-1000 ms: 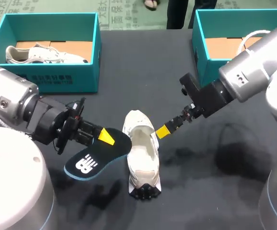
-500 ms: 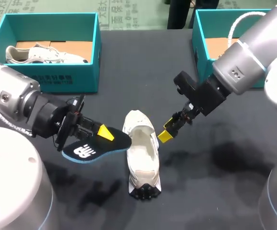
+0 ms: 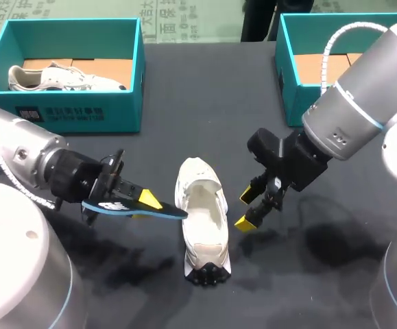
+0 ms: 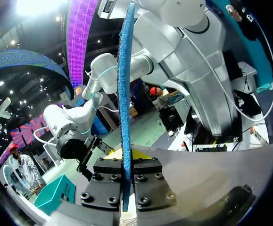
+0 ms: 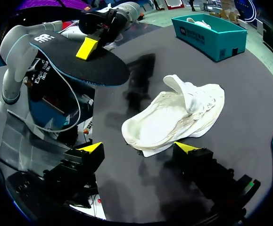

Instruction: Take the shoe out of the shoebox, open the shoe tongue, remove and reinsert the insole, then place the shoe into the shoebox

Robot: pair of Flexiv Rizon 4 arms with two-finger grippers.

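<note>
Beside the shoe, left fingers clamp logo-printed insole.

Shoe at the table middle, toward the near edge; insole just left of it, right gripper just right. Left shoebox at the far-left corner with a second shoe in it. Right shoebox at the far-right corner.

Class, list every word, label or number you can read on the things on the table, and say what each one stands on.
On the left shoebox, front label: white print, too small to read.
On the insole: a white logo, too blurred to quote.
On the shoe: none visible.
</note>
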